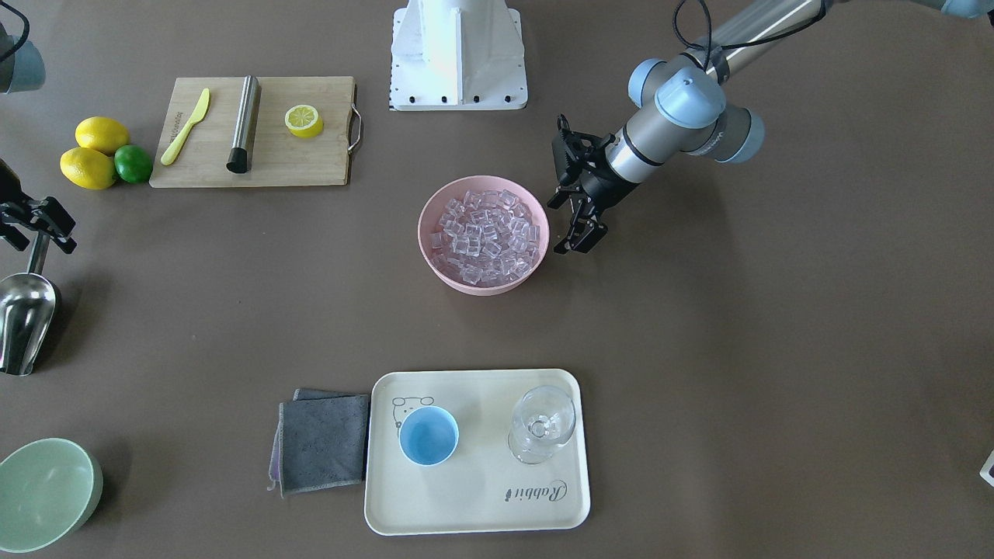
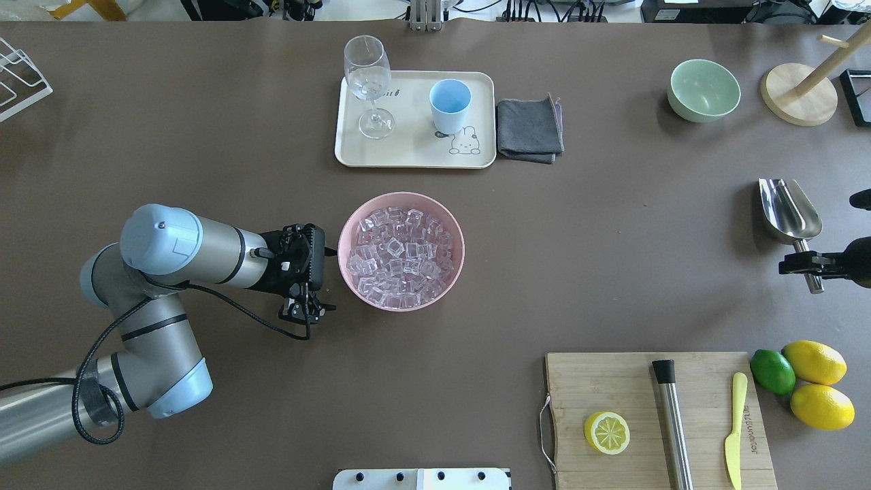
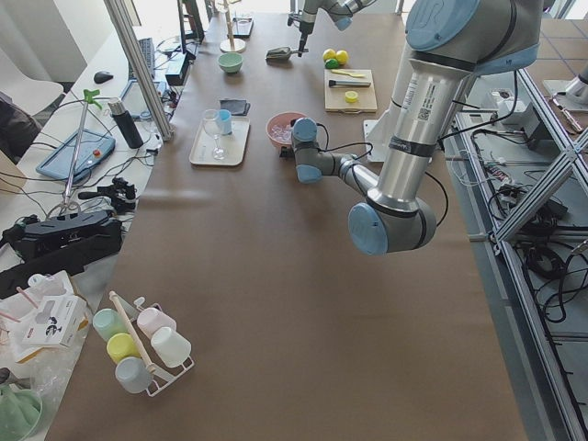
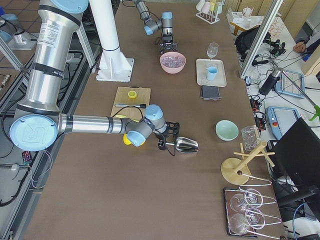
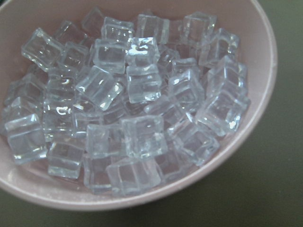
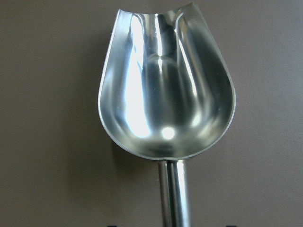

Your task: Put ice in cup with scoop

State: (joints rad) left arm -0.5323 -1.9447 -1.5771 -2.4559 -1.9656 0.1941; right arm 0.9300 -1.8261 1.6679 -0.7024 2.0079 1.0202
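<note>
Scoop [image 2: 789, 211] is found far out on the robot's right side, well apart from the ice [image 2: 401, 255], which is heaped in the pink bowl [image 2: 401, 196] at table centre. Its long axis is laid roughly front-to-back: handle toward the robot, trough mouth away. The trough is seen empty in the right wrist view.

R gripper [image 2: 808, 264] is open wide around the handle just behind the trough. Whether the scoop is lifted or resting on the table can't be told.

A sideways carry toward the robot's left is judged necessary, and the R arm is the one placed for it.

L gripper [image 2: 306, 313] is parked just beside the bowl's rim, nothing held. Its opening can't be judged.

Cup [image 2: 450, 102] is stood upright on the tray [image 2: 408, 146], beyond the bowl, apparently w/o ice.
</note>
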